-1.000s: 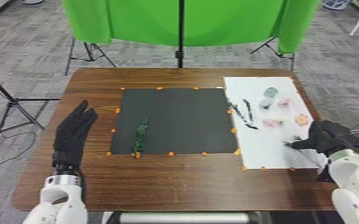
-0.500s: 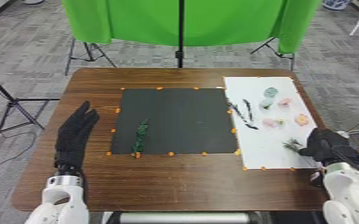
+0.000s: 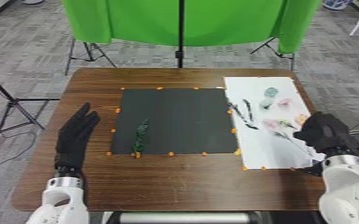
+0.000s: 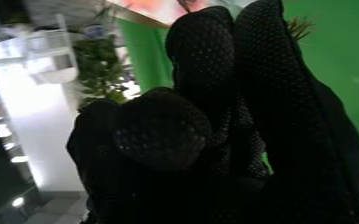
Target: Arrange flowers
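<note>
Black right robot hand [image 3: 325, 134] has been moved farther, its grip cannot be told; left robot hand [image 3: 74, 134] is held loosely spread.

a brown wooden bench [image 3: 193, 185] is seen across the middle of the frame. a black sheet [image 3: 184, 120] is laid on it at centre, and a white sheet [image 3: 257, 145] is laid to the right; both are edged with small orange pieces [image 3: 171, 153]. at the black sheet's lower left, a dark green sprig [image 3: 142, 135] is placed lengthwise. on the white sheet, dark strands [image 3: 249, 111] are set along the left, with pale blue-green blooms [image 3: 270, 92] and pink blooms [image 3: 285, 102] farther right.
</note>
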`<state>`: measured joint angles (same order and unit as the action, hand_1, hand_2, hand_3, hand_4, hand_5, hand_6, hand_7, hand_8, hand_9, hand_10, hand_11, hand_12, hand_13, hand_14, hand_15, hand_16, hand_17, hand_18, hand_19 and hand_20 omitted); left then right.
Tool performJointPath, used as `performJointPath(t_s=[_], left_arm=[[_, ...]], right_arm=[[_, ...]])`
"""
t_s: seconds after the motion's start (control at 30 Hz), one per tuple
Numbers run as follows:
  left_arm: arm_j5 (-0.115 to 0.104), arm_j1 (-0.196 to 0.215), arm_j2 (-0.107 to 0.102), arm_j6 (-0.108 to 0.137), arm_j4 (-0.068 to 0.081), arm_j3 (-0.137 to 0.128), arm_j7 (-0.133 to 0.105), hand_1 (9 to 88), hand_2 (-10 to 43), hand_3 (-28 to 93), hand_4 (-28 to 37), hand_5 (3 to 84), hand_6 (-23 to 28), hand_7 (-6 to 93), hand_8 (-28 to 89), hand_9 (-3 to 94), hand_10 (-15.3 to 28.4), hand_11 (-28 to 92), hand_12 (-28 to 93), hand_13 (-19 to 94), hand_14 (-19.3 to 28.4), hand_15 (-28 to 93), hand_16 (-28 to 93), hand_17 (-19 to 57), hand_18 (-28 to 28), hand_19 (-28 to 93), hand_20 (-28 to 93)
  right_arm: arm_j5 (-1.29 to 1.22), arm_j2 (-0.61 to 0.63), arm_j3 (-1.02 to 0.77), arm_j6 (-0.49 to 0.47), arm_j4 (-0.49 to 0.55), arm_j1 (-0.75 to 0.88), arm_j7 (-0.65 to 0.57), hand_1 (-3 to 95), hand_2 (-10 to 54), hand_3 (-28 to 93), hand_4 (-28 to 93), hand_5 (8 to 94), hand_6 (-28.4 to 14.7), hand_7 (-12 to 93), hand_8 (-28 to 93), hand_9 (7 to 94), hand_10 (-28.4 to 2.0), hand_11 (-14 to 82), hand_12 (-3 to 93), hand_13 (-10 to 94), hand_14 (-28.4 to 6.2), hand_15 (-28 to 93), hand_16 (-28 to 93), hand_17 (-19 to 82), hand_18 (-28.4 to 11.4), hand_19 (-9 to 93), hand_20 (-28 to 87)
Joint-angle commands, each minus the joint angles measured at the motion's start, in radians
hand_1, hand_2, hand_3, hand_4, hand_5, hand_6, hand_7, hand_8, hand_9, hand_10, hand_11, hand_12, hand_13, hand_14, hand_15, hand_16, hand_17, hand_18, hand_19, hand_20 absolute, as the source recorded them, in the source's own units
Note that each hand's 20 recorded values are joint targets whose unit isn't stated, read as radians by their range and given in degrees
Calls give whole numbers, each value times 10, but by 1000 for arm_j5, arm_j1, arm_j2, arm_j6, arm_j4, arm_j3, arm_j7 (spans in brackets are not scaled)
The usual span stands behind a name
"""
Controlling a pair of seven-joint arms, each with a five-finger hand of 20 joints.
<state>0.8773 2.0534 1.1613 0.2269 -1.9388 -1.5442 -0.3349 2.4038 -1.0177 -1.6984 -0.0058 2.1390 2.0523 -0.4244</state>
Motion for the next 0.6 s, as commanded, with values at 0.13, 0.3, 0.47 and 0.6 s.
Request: performJointPath(t_s=[0.13, 0.3, 0.47, 0.6], left_arm=[[1, 4, 8, -15, 2, 1, 20, 208, -8, 675, -265, 414, 37, 58, -59, 399, 127, 120, 96, 325, 144, 88, 9, 67, 96, 17, 185], [5, -4, 9, -30, 7, 8, 27, 207, -8, 675, -264, 414, 37, 56, -59, 399, 127, 120, 97, 325, 143, 88, 9, 67, 96, 17, 185], [7, -5, 3, -35, 7, 6, 38, 207, -8, 674, -264, 412, 36, 56, -58, 399, 127, 119, 96, 325, 144, 88, 9, 67, 95, 17, 185], [5, -1, 0, -38, 3, 5, 45, 207, -8, 672, -262, 412, 36, 55, -58, 399, 128, 118, 96, 325, 144, 88, 9, 67, 96, 17, 185]], right_arm=[[-39, -120, 333, -8, -7, -279, 27, 633, -95, 486, -129, 825, -5, 255, 160, 913, -100, 374, 261, 937, -14, 584, 308, 682, -94, 932, 544], [-24, -249, 485, -28, -108, -378, 33, 630, -95, 491, -123, 826, -6, 256, 162, 914, -100, 378, 260, 937, -13, 587, 305, 685, -92, 932, 544], [-31, -359, 563, -53, -194, -430, 19, 630, -95, 491, -117, 827, -7, 259, 161, 915, -100, 384, 259, 937, -13, 593, 301, 687, -90, 932, 545], [-61, -403, 607, -56, -239, -459, -10, 631, -95, 489, -115, 826, -8, 262, 159, 916, -101, 385, 256, 937, -12, 595, 297, 691, -91, 932, 544]])
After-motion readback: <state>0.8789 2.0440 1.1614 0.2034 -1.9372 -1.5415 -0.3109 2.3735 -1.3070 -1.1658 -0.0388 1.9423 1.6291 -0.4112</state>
